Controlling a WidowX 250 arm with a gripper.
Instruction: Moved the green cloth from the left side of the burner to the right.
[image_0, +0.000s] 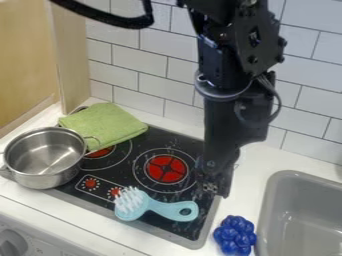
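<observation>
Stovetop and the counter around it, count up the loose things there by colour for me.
Green: 1, the flat green fabric cloth
Silver: 1, the round silver metal pot
Light blue: 1, the light blue brush with white bristles
Dark blue: 1, the shiny dark blue knobbly cluster
Total: 4

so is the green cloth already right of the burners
No, the green cloth lies at the stove's back left corner, behind the metal pot.

Can count one cloth (103, 124), one pot (45, 152), one brush (167, 208), one blue cluster (234, 235), one stovetop (160, 140), one sink (300, 220), apparently two burners (165, 168).
</observation>
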